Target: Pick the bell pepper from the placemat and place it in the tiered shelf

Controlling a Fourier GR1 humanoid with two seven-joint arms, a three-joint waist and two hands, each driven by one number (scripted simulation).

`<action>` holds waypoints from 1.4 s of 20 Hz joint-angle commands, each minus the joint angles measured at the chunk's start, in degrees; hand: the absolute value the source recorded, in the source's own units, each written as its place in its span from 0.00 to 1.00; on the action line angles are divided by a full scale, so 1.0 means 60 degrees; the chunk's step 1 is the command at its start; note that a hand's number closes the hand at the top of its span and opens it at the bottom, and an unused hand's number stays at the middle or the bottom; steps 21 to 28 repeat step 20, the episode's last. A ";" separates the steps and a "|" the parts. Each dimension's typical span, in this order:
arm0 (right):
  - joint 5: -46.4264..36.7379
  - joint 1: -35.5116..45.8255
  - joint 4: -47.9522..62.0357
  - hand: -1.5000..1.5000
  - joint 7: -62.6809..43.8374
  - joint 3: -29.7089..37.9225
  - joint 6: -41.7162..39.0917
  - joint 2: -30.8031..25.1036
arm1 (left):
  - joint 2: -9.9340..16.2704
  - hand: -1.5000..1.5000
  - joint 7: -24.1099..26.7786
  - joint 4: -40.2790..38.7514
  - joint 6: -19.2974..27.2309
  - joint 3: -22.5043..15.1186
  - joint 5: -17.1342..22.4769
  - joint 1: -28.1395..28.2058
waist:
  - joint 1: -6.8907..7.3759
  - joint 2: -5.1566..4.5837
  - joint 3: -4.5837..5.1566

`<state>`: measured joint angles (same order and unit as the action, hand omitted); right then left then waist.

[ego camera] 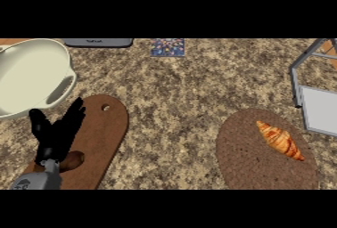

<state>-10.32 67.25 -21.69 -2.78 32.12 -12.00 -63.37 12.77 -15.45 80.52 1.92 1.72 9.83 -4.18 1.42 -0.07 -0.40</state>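
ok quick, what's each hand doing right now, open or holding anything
Left hand: open, fingers straight, holding nothing, over the wooden board.
Right hand: not in view, so its state cannot be told.

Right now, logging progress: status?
Left hand open over the cutting board; right hand not seen. Orange food lies on placemat, shelf beside it. Nothing between them.

Only the left hand shows. It comes in from the lower left, over the near end of the long brown cutting board. Its grey forearm is seen only as a short piece below the wrist. The hand is black and points up and a little to the right. Its fingers are straight and close together, the thumb stands apart at the left, and it holds nothing.
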 commanded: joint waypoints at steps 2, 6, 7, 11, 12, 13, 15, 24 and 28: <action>0.0162 0.0120 0.0330 0.00 -0.0175 0.0471 0.0990 -0.0633 | -0.0091 0.50 0.0011 -0.0523 -0.0210 -0.0028 0.0054 0.0270 | 0.0017 -0.0100 0.0058; 0.0186 -0.0377 0.0658 0.00 -0.0127 0.0791 0.1377 -0.1530 | -0.0005 0.50 0.0042 -0.0836 -0.0259 0.0276 0.0228 0.0088 | -0.0100 -0.0121 0.0053; 0.0312 -0.0421 0.0855 0.00 -0.0091 0.1045 0.1355 -0.2016 | -0.0168 0.50 -0.0091 -0.0422 0.0002 -0.0088 -0.0112 0.0338 | -0.0048 -0.0136 0.0031; 0.0693 -0.0916 0.1423 0.00 -0.0198 0.1613 0.1407 -0.2659 | -0.0224 0.50 0.0270 -0.0461 -0.0075 -0.0083 -0.0166 0.0629 | -0.0059 -0.0119 0.0027; 0.0932 -0.1226 0.1670 0.00 0.0275 0.1869 0.1152 -0.2537 | -0.0260 0.50 -0.0356 -0.0244 0.0126 -0.0094 -0.0104 0.0071 | -0.0106 -0.0121 0.0009; 0.0999 -0.1250 0.1777 0.00 -0.0216 0.1937 0.0911 -0.2938 | -0.0153 0.50 0.0056 -0.0342 -0.0068 -0.0127 -0.0222 0.0596 | -0.0114 -0.0093 0.0022; 0.1135 -0.1863 0.2042 0.00 0.0310 0.2106 0.0334 -0.3061 | -0.0045 0.50 -0.0299 -0.0347 -0.0137 0.0075 0.0022 0.0318 | -0.0171 -0.0103 0.0005; 0.1519 -0.2603 0.2354 0.00 0.0769 0.2542 -0.0553 -0.3539 | -0.0056 0.50 0.0002 -0.0394 -0.0270 0.0133 0.0047 0.0380 | -0.0216 -0.0103 -0.0006; 0.1519 -0.2603 0.2354 0.00 0.0769 0.2542 -0.0553 -0.3539 | -0.0056 0.50 0.0002 -0.0394 -0.0270 0.0133 0.0047 0.0380 | -0.0216 -0.0103 -0.0006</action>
